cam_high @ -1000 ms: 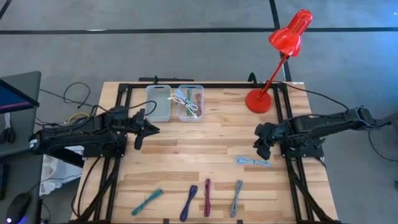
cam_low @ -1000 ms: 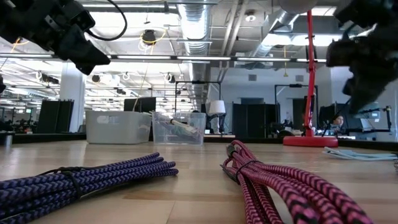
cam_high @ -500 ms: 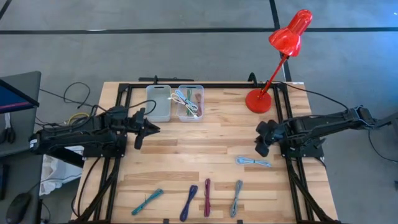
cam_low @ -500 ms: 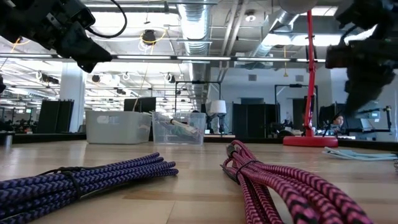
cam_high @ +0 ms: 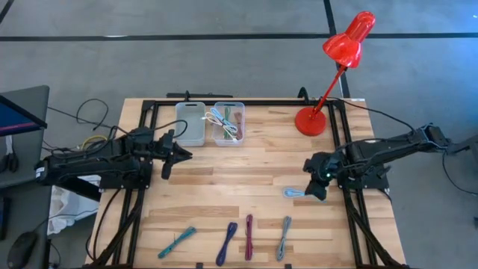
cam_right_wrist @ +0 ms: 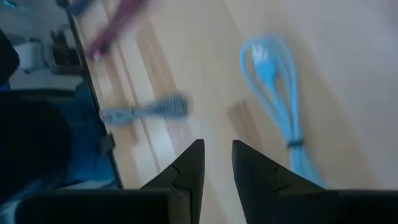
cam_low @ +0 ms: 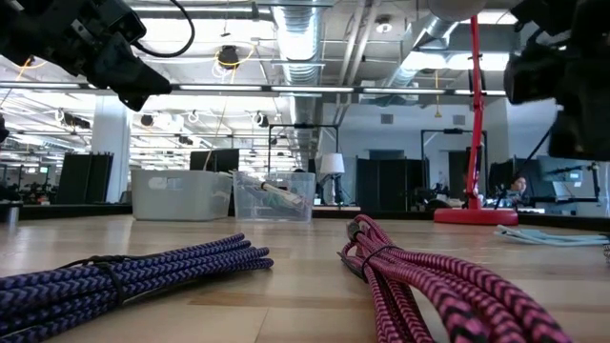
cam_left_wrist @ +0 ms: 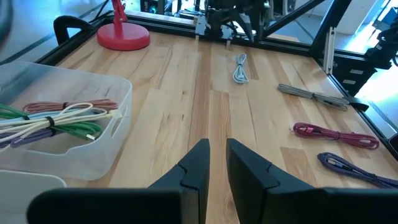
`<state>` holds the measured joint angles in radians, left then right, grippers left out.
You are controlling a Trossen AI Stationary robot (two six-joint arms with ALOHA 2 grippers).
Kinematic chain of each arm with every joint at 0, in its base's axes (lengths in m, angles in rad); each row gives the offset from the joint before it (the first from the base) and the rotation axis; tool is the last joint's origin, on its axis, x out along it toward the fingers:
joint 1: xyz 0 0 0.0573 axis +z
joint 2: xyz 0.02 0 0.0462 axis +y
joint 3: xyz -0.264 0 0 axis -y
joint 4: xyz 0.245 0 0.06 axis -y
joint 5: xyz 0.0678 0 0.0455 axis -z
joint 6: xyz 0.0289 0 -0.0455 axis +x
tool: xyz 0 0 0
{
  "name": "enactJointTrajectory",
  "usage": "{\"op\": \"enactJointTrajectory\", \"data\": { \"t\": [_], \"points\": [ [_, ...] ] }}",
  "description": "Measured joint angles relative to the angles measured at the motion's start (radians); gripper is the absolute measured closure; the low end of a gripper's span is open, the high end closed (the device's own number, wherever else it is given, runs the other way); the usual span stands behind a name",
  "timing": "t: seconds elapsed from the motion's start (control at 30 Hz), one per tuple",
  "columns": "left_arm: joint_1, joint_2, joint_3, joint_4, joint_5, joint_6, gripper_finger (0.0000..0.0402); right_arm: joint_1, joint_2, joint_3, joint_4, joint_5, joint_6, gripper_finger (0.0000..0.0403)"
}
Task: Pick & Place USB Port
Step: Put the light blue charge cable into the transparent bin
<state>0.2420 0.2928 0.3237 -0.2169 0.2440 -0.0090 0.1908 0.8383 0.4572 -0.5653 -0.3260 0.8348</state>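
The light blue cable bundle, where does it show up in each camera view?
High view: light blue cable lies right of the table's centre, under the right gripper.
Low view: a pale strip at the far right edge.
Left wrist view: far across the table.
Right wrist view: just ahead of the fingers.
Shared landmark: the red lamp base; not in the right wrist view.

Both arms are dark, near-black, built of jointed segments with black cables trailing from their outer ends. The left arm (cam_high: 104, 163) looks bulkier; the right arm (cam_high: 388, 149) is slimmer. Each wrist carries two black, wedge-shaped fingers (cam_left_wrist: 198, 163) with flat inner faces.
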Motion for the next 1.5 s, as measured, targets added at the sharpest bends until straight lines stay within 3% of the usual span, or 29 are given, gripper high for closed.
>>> {"op": "enactJointTrajectory", "data": {
  "t": [0.2,0.67,1.5],
  "points": [
    [0.0,0.003,0.0,0.0,0.0,0.0,0.0348,0.064,0.128,0.0,0.029,-0.013,0.054,0.0327],
    [0.0,0.004,0.0,0.0,0.0,0.0,0.0348,0.137,0.383,0.001,0.053,0.123,0.048,0.0324],
    [0.0,0.004,0.0,0.0,0.0,0.0,0.0348,0.136,0.426,0.063,0.025,0.217,-0.049,0.0315]
  ]
}}
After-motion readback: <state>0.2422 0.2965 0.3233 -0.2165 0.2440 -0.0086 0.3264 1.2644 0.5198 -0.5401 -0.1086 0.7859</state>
